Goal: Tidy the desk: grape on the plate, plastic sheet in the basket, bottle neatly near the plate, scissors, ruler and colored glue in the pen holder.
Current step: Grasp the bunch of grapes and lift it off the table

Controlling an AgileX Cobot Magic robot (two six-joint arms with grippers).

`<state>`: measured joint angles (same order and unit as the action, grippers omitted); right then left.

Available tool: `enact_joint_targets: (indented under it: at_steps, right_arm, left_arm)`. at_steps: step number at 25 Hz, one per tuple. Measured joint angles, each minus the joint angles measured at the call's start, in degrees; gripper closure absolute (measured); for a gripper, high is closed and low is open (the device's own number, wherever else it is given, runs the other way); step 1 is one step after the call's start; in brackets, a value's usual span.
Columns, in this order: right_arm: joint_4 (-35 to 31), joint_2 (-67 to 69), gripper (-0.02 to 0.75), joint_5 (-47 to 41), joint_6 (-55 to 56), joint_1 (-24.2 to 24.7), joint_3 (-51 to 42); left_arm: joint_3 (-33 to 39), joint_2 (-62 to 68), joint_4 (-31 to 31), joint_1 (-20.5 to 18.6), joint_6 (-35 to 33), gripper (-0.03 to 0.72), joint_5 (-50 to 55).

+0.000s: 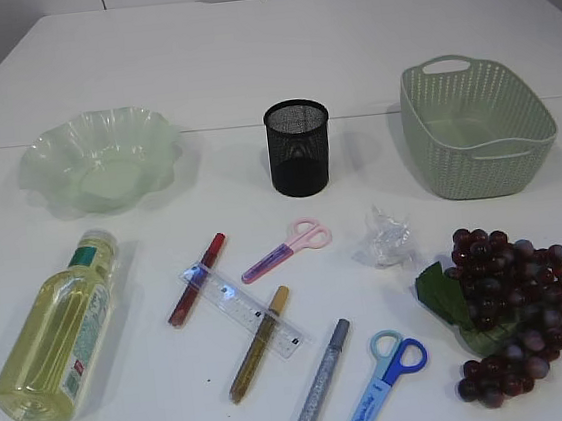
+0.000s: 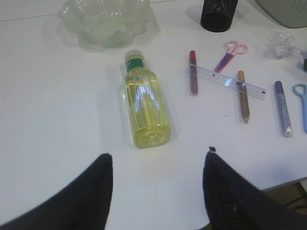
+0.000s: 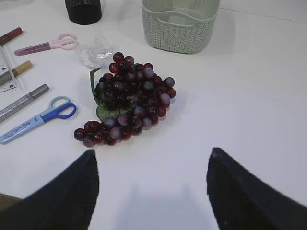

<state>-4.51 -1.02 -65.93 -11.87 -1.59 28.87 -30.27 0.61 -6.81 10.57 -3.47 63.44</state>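
1. Lying on its side on the worktop (image 1: 245,63), the bottle (image 1: 57,329) sits below the plate (image 1: 100,159).
2. Left fingers (image 2: 76,196) part open, holding nothing.
3. Right fingers (image 3: 62,196) wide, near the grape (image 3: 129,105).
4. Blue scissors (image 1: 384,376) are cut off at the exterior view's bottom edge.
5. Crumpled plastic sheet (image 1: 384,238) is hard to make out.

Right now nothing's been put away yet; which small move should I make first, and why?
Probably move the right gripper onto the grapes. Its open jaws are behind and to the right of the bunch, which lies clear of the crumpled plastic sheet and the blue scissors, while the plate sits empty at the far left.
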Motion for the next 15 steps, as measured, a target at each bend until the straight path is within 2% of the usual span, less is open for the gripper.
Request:
enact_joint_targets:
  at_steps: [15]
  right_arm:
    - [0.00,0.00,0.190,0.00,0.00,0.00,0.00]
  left_arm:
    - [0.00,0.00,0.00,0.00,0.00,0.253,0.00]
